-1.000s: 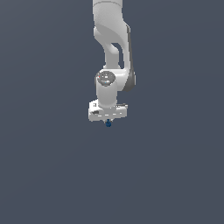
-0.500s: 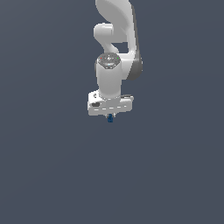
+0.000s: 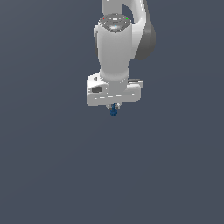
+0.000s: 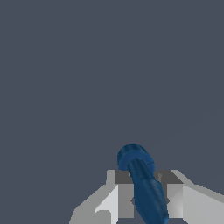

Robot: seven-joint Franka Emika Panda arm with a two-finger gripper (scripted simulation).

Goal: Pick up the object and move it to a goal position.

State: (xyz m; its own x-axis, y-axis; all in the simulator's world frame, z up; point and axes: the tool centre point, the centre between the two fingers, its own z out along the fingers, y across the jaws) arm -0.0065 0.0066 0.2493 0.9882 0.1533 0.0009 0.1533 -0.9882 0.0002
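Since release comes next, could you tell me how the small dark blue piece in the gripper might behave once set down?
The dark blue piece looks rigid, keeping its shape between the gripper fingers. Its rounded, tapering body would probably roll or tip if released. Being small, it is likely light.

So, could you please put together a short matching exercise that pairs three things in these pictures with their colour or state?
Things:
1. small piece
2. fingers
3. arm

Colour or state:
A. white with a rounded body, reaching down from above in the exterior view
B. dark blue, with a round end sticking out past the grip
C. pale grey blocks, one on each side of the piece, closed against it

Pairs: 1-B, 2-C, 3-A
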